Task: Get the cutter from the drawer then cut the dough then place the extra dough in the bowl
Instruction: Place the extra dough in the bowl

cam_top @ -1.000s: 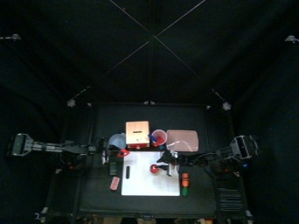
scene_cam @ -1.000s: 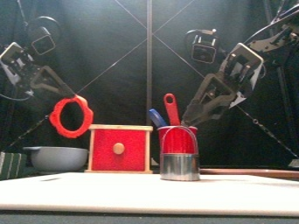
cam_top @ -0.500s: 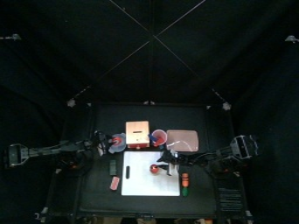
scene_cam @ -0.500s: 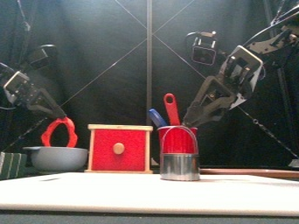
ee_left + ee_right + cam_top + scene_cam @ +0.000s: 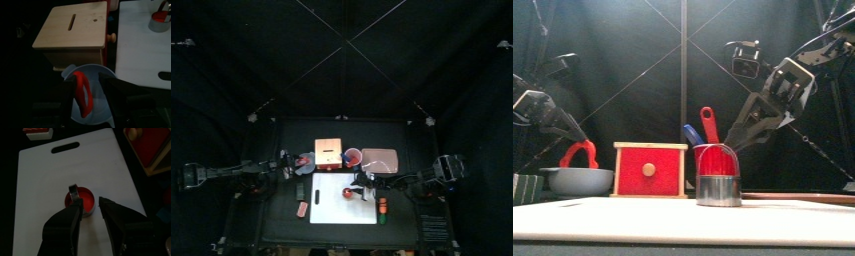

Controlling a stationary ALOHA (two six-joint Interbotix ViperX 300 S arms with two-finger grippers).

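Observation:
A red dough ring (image 5: pixel 577 153) stands upright in the blue-grey bowl (image 5: pixel 577 181), left of the wooden box with its red drawer front (image 5: pixel 651 170). My left gripper (image 5: pixel 568 133) reaches down to the ring's top and is open around it. In the left wrist view the ring (image 5: pixel 81 91) hangs edge-on inside the bowl (image 5: pixel 100 85). The round metal cutter (image 5: pixel 79 207) sits on the white cutting board (image 5: pixel 47 203) with red dough inside it. My right gripper (image 5: pixel 88 199) hangs open above the cutter (image 5: pixel 718 190), apart from it.
A red cup (image 5: pixel 716 160) holding a blue and a red toy knife stands behind the cutter. The pink tray (image 5: pixel 381 160) lies right of the box. A dark green toy (image 5: pixel 524 188) sits at the far left, and small toys (image 5: pixel 302 210) lie beside the board.
My left gripper has come down and to the left, lowering the dough ring from above the box's height into the bowl. The right arm has hardly moved.

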